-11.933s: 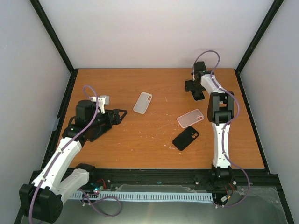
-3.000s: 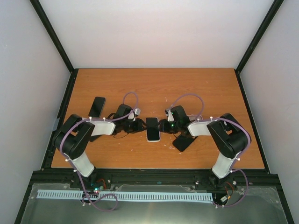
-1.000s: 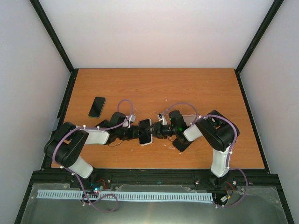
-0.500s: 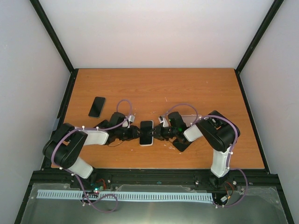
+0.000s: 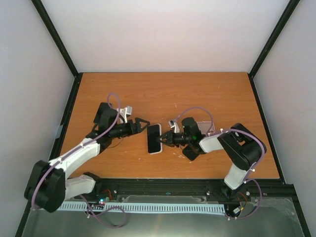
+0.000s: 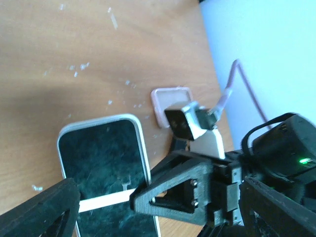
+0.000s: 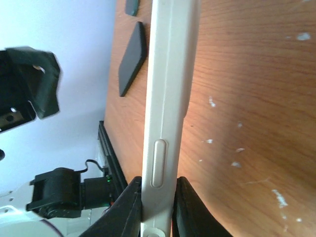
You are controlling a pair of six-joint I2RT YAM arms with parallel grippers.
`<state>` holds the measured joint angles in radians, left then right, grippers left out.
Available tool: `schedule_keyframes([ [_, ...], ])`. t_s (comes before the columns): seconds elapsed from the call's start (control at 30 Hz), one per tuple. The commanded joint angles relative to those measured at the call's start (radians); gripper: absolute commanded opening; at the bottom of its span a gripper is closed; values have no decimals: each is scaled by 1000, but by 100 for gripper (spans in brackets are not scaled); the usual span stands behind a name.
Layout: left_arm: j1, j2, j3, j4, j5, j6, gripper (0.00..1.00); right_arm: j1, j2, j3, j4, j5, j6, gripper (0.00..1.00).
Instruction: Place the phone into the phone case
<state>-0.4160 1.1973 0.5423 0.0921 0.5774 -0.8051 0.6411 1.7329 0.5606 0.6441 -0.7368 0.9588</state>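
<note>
From above, the phone (image 5: 154,138) sits mid-desk (image 5: 163,94) between the two arms. The left tool (image 5: 142,126) stands wide, just clear of the phone's left edge. The left wrist view shows its dark screen rimmed by the white phone case (image 6: 146,163), apparently fully seated. In the right wrist view, the right tool (image 7: 157,215) is narrow, pinching the cased phone's side.

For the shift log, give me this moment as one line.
left claw: open, apart from phone | right claw: shut on white case edge | phone: screen up inside case
</note>
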Motion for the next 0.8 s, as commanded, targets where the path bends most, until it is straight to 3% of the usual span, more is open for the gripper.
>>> schedule_keyframes([
  [0.0,47,-119,84,-130,-24,43,89,4,-84,-1,114,-50,42,14],
  [0.13,119,-181,76,-121,96,33,89,3,-134,-16,184,-80,104,13],
  [0.23,160,-228,48,-61,219,-1,90,3,-168,-42,348,-131,209,13],
  [0.5,169,-325,13,129,398,-125,93,6,-140,-92,1028,-180,657,13],
  [0.63,168,-337,-50,334,449,-229,90,15,-144,-90,1034,-177,657,12],
  [0.77,168,-321,-95,428,454,-290,84,18,-152,-85,1034,-177,648,11],
])
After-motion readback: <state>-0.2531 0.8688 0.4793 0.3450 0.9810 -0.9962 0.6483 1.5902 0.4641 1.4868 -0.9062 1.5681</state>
